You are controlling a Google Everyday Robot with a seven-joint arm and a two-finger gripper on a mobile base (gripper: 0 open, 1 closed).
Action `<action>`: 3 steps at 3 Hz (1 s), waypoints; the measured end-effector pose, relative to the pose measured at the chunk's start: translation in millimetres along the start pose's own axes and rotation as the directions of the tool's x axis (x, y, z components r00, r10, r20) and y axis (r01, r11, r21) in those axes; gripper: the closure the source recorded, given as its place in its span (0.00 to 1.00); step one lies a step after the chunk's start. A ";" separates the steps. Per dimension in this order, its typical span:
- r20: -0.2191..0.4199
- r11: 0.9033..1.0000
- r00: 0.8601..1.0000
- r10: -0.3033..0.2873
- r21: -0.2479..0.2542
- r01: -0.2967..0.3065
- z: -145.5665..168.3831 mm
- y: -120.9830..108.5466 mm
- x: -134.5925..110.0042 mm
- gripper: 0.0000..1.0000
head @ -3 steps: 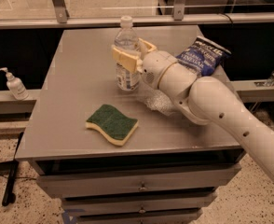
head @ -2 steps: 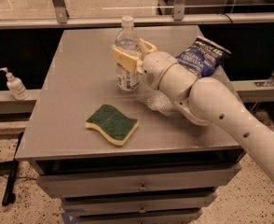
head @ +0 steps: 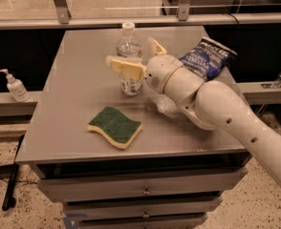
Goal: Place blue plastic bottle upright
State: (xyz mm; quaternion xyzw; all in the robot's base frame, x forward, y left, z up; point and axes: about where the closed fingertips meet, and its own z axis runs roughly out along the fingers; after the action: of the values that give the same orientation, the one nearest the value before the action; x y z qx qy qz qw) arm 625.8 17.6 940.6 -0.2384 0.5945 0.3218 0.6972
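Blue plastic bottle [head: 129,46] stands upright, cap up, at the far middle of the grey table [head: 64,123]. Gripper [head: 130,51] sits around it, spread wide and holding nothing: near finger [head: 125,66] crosses the bottle's front, far finger [head: 156,46] is off its right. I can't tell if the near finger touches. Green sponge [head: 115,126] lies nearer, chip bag [head: 208,58] to the right.

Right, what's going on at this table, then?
A robot arm reaches in from the right, and its gripper is at the middle of the blue plastic bottle. The bottle stands upright on the grey table, cap on top. In front of it lies a green sponge, and a dark blue chip bag sits behind the arm. Nothing else is being handled.
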 end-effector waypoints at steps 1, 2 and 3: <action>0.000 1.000 1.000 0.000 0.000 0.000 -0.3 0.2 0.1 0.00; -0.018 1.000 1.000 -0.002 0.000 0.002 -3.9 -1.6 -1.0 0.00; -0.086 1.000 0.996 -0.003 -0.008 0.002 -18.7 -15.3 -11.0 0.00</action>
State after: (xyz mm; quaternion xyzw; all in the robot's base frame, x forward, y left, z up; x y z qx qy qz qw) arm 623.4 -8.0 947.3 -0.2554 0.6223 0.3127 0.6706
